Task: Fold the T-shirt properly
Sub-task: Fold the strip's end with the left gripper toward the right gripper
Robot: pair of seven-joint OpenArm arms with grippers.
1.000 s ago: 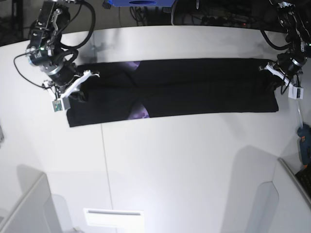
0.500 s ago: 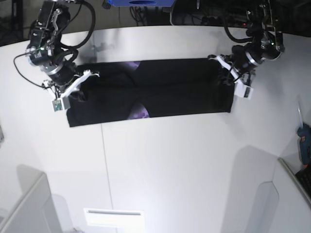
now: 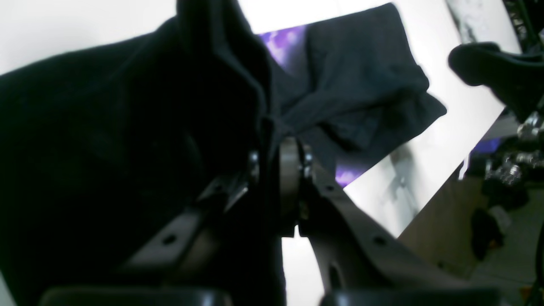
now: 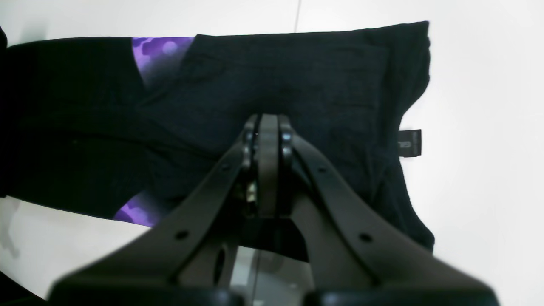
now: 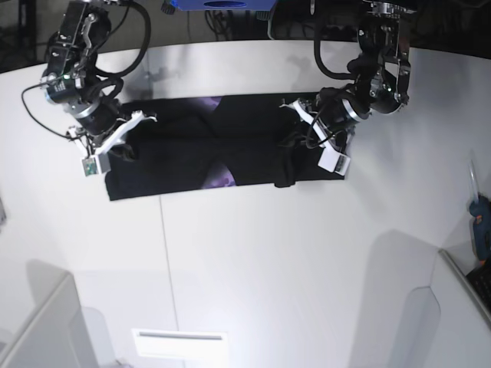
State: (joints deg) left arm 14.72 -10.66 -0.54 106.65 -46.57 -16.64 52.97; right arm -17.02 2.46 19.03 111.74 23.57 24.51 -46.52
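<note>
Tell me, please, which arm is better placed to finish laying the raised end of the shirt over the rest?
Left. The left gripper is shut on the lifted end of the T-shirt, still short of its middle. The right gripper is shut above the opposite end, holding nothing.

I see one small black neck tag [image 4: 409, 143] at the edge of the T-shirt [image 4: 272, 85]. It carries pale lettering, too blurred to read.

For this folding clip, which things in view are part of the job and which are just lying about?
Part of the job:
- T-shirt, black with purple print
- left gripper, shut on the T-shirt's lifted end
- right gripper, shut and empty above the other end

Just lying about:
- blue tool at the table edge
- white table
</note>
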